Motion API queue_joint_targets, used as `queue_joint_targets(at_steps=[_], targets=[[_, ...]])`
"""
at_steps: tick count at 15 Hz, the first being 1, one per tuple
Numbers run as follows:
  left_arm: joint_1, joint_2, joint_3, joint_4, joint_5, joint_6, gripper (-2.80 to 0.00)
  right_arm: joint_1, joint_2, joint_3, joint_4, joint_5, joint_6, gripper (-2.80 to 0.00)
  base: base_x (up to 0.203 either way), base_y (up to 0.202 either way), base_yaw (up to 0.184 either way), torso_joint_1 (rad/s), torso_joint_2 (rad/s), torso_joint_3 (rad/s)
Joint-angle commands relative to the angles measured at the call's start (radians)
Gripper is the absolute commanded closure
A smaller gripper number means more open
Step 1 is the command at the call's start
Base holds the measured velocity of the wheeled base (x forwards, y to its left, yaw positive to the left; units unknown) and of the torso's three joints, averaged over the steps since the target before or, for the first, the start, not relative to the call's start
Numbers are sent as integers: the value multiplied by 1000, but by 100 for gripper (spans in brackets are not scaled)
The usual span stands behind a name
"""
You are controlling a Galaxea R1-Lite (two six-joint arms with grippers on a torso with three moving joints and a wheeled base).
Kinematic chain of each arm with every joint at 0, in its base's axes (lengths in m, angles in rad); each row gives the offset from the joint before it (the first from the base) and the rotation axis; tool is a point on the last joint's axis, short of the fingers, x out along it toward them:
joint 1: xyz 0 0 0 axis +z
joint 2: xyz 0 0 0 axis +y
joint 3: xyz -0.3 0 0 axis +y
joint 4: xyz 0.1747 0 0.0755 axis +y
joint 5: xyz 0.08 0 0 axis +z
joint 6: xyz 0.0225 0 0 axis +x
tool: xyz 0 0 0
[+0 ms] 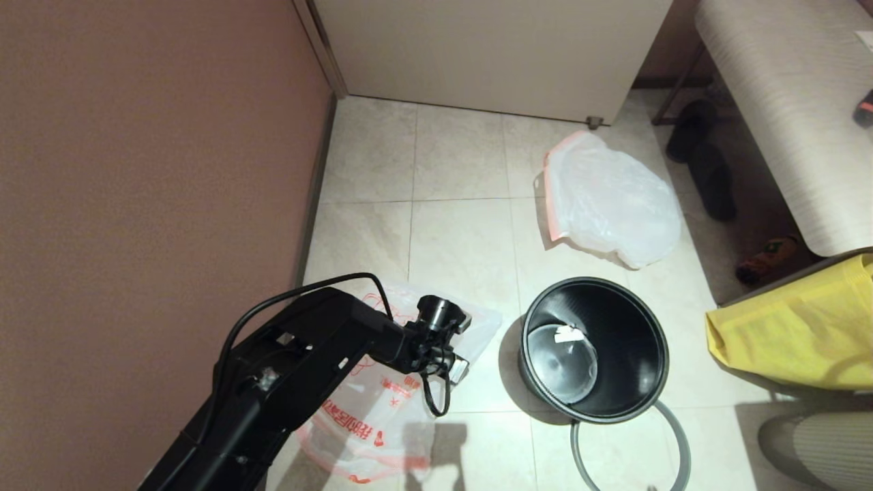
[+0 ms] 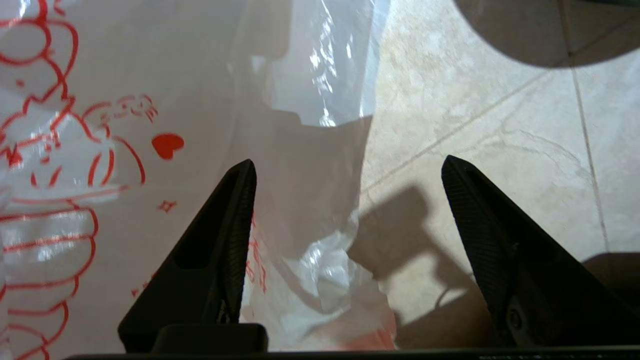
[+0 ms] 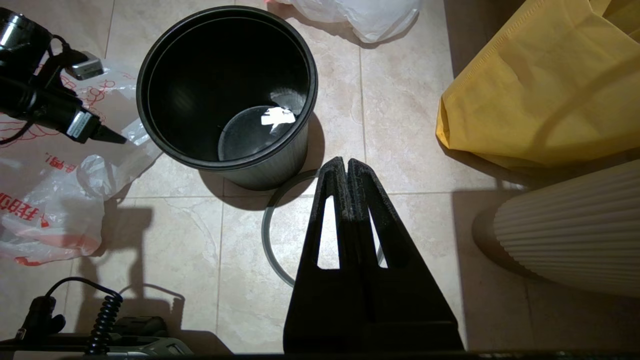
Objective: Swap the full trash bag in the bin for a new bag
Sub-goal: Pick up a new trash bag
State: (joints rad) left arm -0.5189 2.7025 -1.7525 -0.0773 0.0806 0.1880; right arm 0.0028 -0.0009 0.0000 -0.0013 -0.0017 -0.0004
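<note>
We list the new bag: thin translucent white plastic, pink hem, red line drawing and red characters, crumpled flat on the tile just left of the bin; the bin: round glossy black pail, upright, unlined, a pale scrap on its floor; the hoop: thin grey ring, lying on the tile against the bin's near side; the full bag: plain white plastic, pink-orange hem, bulging, beyond the bin, apart from it; our left gripper hangs over the new bag's edge, fingers spread, holding nothing; our right gripper hangs high above the floor, fingers pressed together.
</note>
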Motion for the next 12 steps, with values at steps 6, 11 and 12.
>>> queue_joint_targets(at_steps=[6, 11, 12], targets=[[-3, 250, -204, -54, 58, 126, -280, 0, 1, 0, 0, 0, 0, 0, 0, 0, 0, 0, 0, 0], [30, 306, -208, -217, 107, 220, 0, 0, 1, 0, 0, 0, 0, 0, 0, 0, 0, 0, 0, 0], [30, 304, -208, -219, 107, 219, 0, 0, 1, 0, 0, 0, 0, 0, 0, 0, 0, 0, 0, 0]])
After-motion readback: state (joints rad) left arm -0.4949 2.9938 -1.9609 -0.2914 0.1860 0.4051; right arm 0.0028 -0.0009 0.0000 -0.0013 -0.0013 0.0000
